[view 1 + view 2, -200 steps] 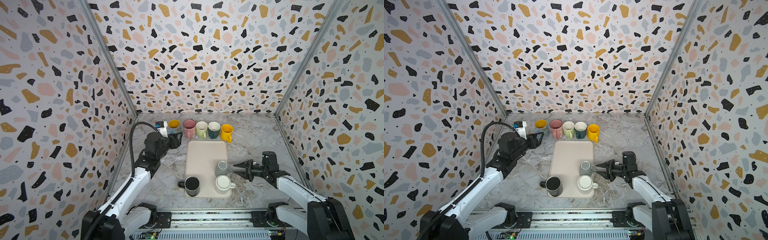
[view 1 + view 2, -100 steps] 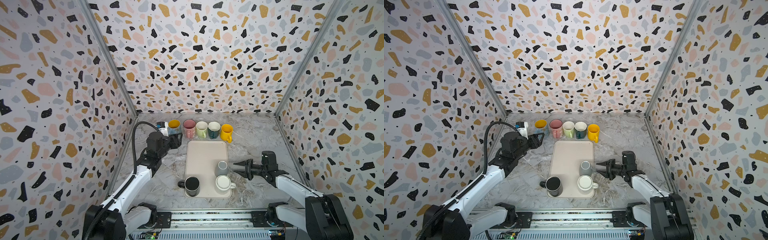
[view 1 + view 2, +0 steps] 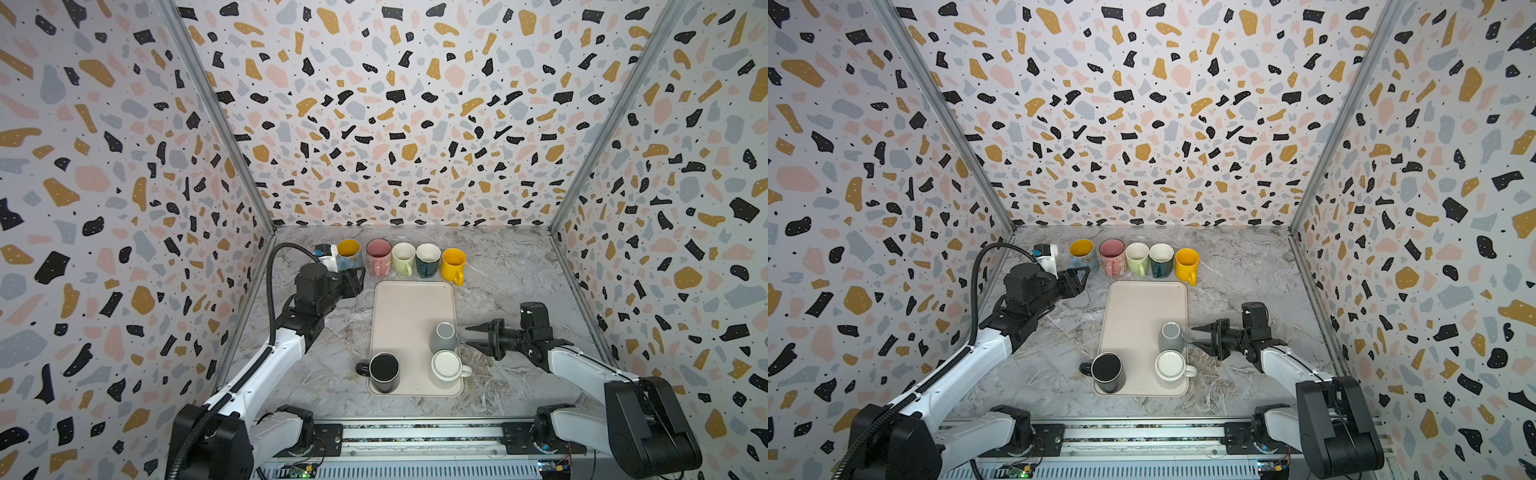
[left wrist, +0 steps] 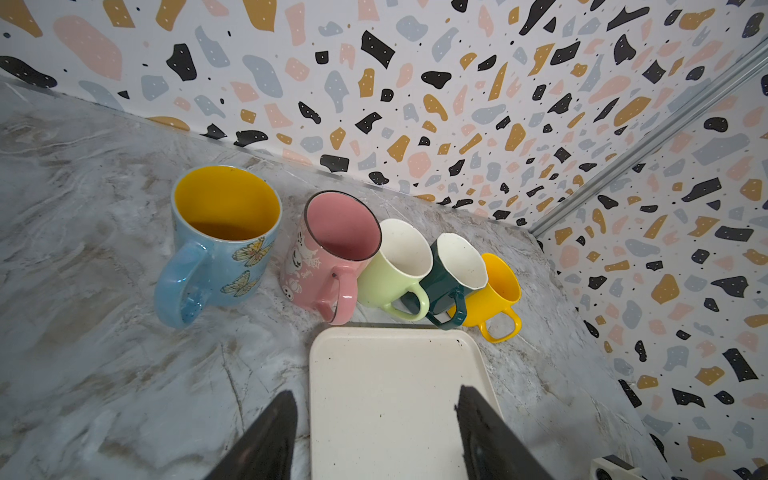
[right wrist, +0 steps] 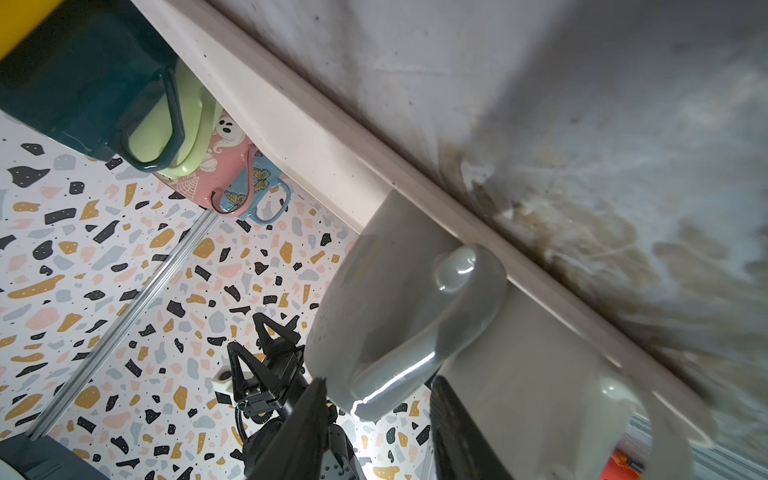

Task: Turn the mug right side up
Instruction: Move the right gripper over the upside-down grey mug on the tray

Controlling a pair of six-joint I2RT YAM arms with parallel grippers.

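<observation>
A grey mug (image 3: 444, 337) (image 3: 1172, 336) stands upside down on the right side of the cream tray (image 3: 407, 307), its flat base up. My right gripper (image 3: 471, 336) (image 3: 1197, 336) lies low at the tray's right edge. It is open, with a finger on each side of the grey mug's handle (image 5: 440, 316); in the right wrist view the gripper (image 5: 380, 384) shows no pad touching it. My left gripper (image 3: 359, 279) (image 4: 376, 392) hangs open and empty over the tray's far left corner, in front of the mug row.
A black mug (image 3: 384, 372) and a white mug (image 3: 446, 365) stand on the tray's near end. Along the back stand several upright mugs: blue (image 3: 348, 253), pink (image 3: 379, 257), pale green (image 3: 403, 257), dark teal (image 3: 428, 257) and yellow (image 3: 453, 264). Patterned walls close in three sides.
My left arm has stayed almost still. The right gripper has stayed almost still at the grey mug's handle, its jaws a touch wider.
</observation>
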